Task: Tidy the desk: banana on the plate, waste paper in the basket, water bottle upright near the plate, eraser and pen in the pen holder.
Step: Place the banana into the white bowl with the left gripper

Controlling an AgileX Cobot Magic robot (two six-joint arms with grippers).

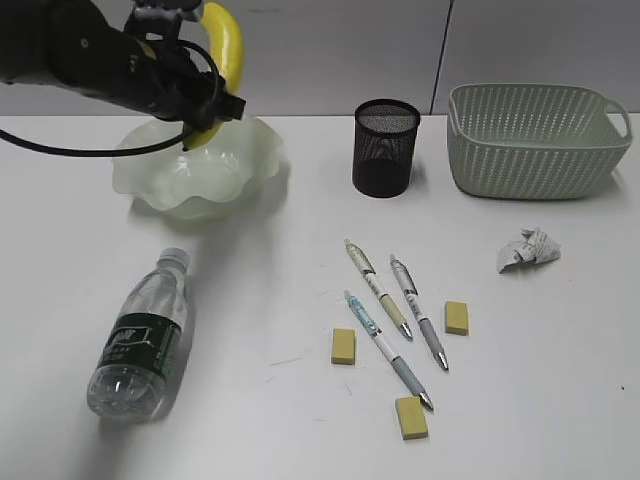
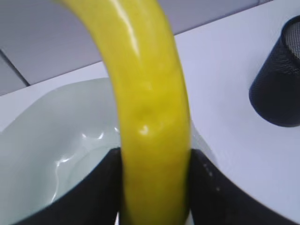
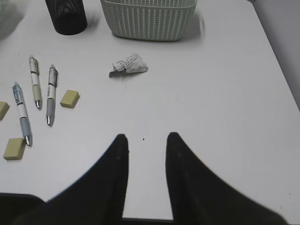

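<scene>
Green plate [image 1: 160,185] and basket [image 1: 530,150] empty; left end effector [image 1: 200,100] grips banana [image 1: 228,45].

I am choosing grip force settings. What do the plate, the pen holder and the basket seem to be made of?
The plate looks like glossy, translucent pale-green glass or plastic: wavy rim, shiny highlights. The pen holder seems to be black metal mesh, matte: fine see-through grid. The basket appears to be matte, moulded pale-green plastic imitating weave: a regular perforated pattern and a smooth rim.
</scene>
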